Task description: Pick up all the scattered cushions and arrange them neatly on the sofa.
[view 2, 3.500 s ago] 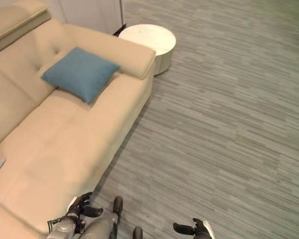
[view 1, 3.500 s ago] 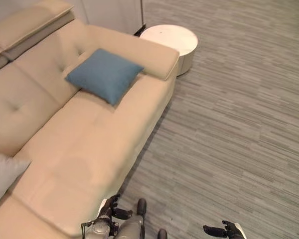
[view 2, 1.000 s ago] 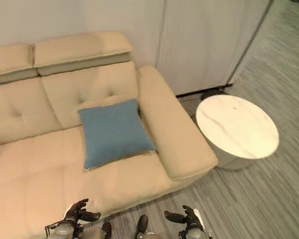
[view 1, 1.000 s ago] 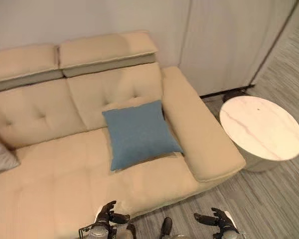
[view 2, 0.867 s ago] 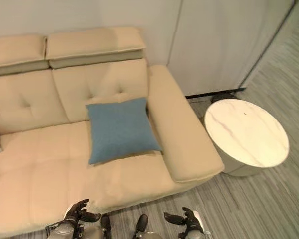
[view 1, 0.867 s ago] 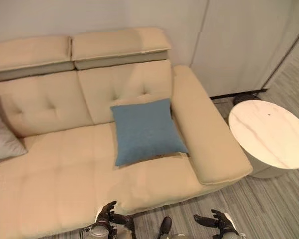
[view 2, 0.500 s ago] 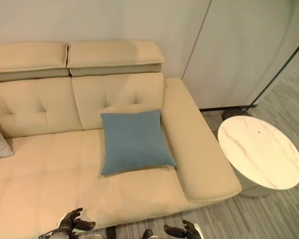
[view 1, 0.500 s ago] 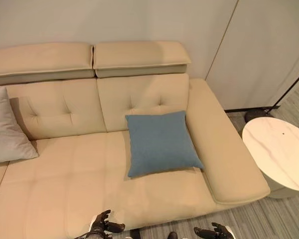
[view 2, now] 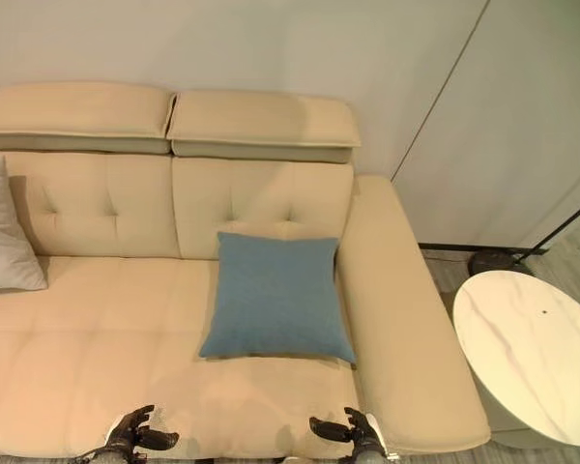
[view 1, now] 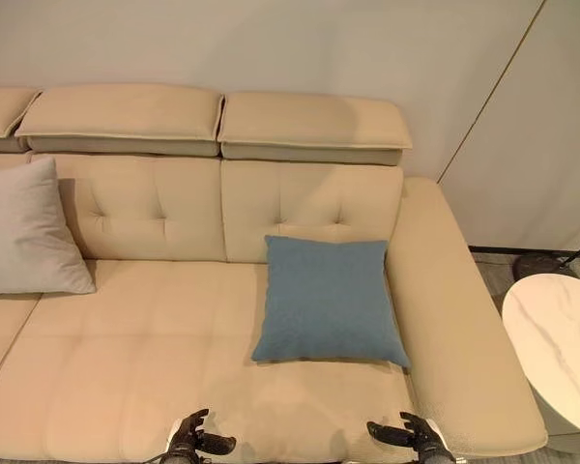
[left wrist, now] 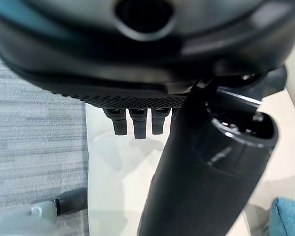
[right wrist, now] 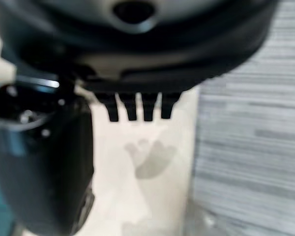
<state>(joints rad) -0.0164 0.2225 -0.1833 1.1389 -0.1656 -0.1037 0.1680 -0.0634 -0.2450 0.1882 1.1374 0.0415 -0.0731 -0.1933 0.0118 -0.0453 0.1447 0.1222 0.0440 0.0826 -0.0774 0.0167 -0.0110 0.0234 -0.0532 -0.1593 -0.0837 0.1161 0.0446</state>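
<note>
**A:** Where are the cushions?

**B:** The blue cushion [view 1: 330, 300] lies on the sofa [view 1: 145, 377] seat, just beside the sofa's right arm. Its top edge leans on the sofa back. The grey cushion [view 1: 26, 230] stands against the sofa back, far over on the sofa's left part.

**A:** Which way does the blue one point?

**B:** It is nearly square, so it has no real long side. It lies almost flat, face up. Its edges run nearly straight with the sofa back, turned just a little. The grey one stands more upright and tips a bit.

**A:** What are the hands doing?

**B:** Both hang low at the sofa's front edge. The left hand [view 1: 195, 444] is in front of the sofa's middle. The right hand [view 1: 413, 435] is in front of the blue cushion's right corner. The fingers [left wrist: 133, 122] on each are loose and spread, and they hold nothing.

**A:** So what step is this?

**B:** I think it is looking over the sofa with free hands. Both cushions I can see are on the sofa already.

**A:** And next?

**B:** Maybe reach to the blue cushion and stand it up against the sofa back, like the grey one. That needs a long reach over the seat. Or look for more cushions; I can't tell if any are left.

**A:** Anything else near?

**B:** A round white side table [view 2: 529, 355] stands right of the sofa.
</note>
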